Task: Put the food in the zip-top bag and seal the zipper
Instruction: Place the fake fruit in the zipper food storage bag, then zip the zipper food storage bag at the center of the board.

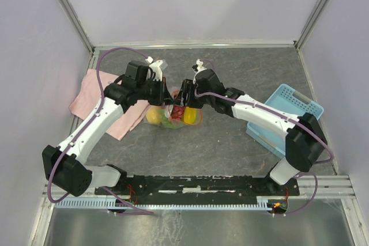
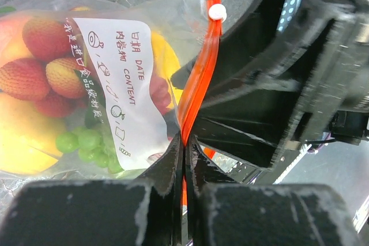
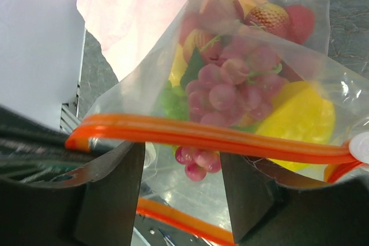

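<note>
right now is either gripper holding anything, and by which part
The left gripper is shut on the crinkly clear plastic zip-top bag, pinching one end of its orange-red zipper strip. The right gripper is open and holds nothing.

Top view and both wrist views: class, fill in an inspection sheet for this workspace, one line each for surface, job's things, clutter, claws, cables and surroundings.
Surface: dark grey mottled table.
Job's things: food is inside the zip-top bag; the zipper looks not fully sealed, as two orange strips lie apart in the right wrist view.
Clutter: pink cloth left of the bag; light-blue basket at the right.
Claws: left claw shut on the zipper; right claw open, fingers apart at the bag's mouth.
Cables: purple cables loop along both arms.
Surroundings: pale walls, metal frame.
</note>
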`<action>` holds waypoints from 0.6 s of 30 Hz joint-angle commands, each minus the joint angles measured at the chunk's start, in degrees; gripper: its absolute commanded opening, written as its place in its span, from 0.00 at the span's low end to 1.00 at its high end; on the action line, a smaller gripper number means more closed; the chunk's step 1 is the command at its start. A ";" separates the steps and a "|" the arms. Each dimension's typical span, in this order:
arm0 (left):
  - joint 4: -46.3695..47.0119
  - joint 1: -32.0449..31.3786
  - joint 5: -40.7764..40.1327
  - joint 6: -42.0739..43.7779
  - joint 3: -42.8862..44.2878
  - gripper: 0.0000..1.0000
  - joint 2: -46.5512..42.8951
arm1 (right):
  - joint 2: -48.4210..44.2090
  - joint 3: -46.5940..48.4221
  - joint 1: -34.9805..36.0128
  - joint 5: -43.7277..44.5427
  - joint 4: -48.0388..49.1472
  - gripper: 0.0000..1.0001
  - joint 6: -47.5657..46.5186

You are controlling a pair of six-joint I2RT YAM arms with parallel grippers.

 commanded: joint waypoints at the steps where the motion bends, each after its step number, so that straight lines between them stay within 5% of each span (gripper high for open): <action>1: 2.80 0.27 0.86 1.52 0.22 0.03 -1.35 | -5.72 1.05 -1.25 -2.42 -2.34 0.62 -9.20; 18: 0.24 0.26 0.16 3.87 2.85 0.03 -2.13 | -13.32 -4.36 -14.71 -19.84 -11.85 0.71 -55.62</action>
